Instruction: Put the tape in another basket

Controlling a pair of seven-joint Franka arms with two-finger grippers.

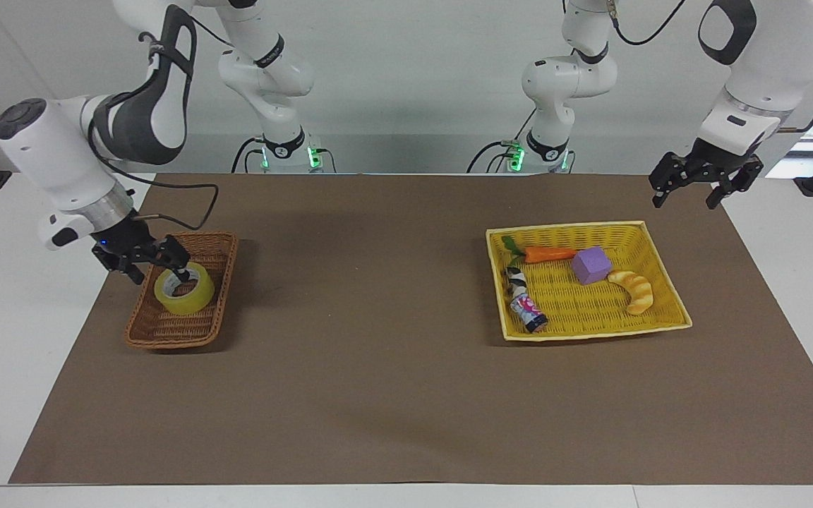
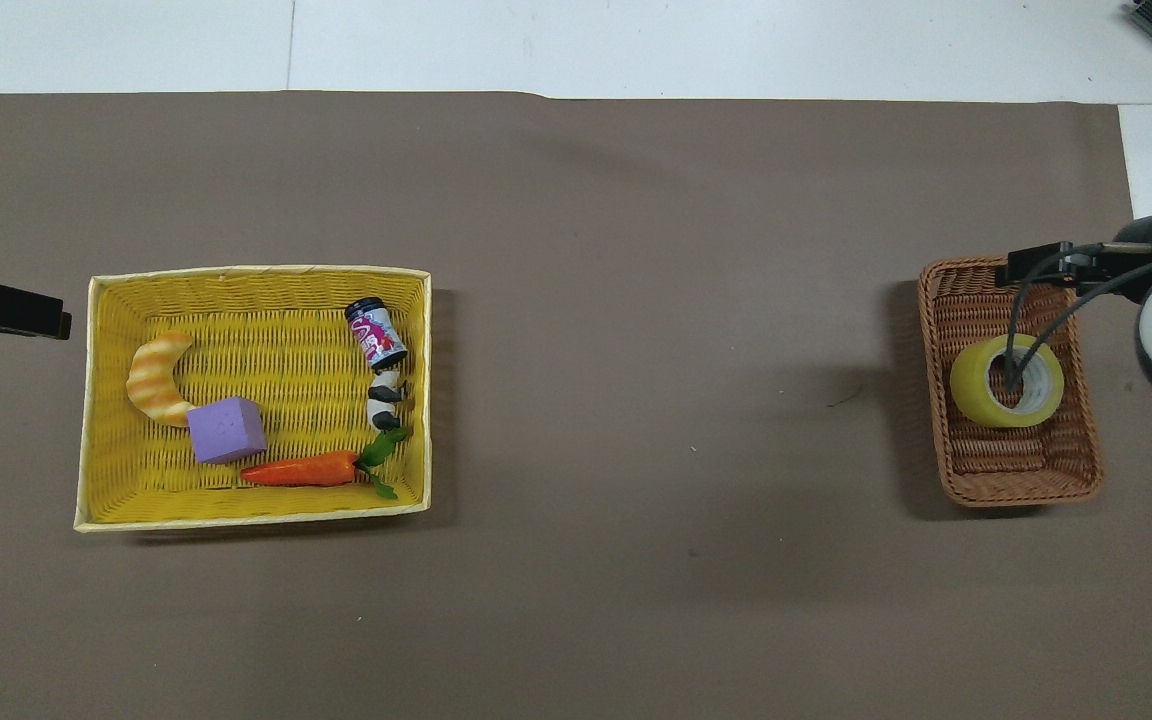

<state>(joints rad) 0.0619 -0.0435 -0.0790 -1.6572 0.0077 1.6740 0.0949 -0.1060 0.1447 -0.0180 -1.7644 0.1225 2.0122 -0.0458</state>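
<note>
The yellow tape (image 1: 184,289) lies flat in the brown wicker basket (image 1: 166,328) at the right arm's end of the table; it also shows in the overhead view (image 2: 1006,382) in the basket (image 2: 1021,480). My right gripper (image 1: 154,268) is open and empty, raised over the basket's edge beside the tape, not holding it. Its cable hangs across the tape in the overhead view, where the gripper (image 2: 1036,268) shows over the basket's rim. My left gripper (image 1: 684,201) is open and empty, waiting in the air by the yellow tray's corner.
A flat yellow woven tray (image 1: 667,321) at the left arm's end holds a purple cube (image 1: 591,264), a carrot (image 1: 547,254), a croissant (image 1: 636,291), a small can (image 1: 528,312) and a black-and-white toy (image 1: 515,279). Brown mat covers the table.
</note>
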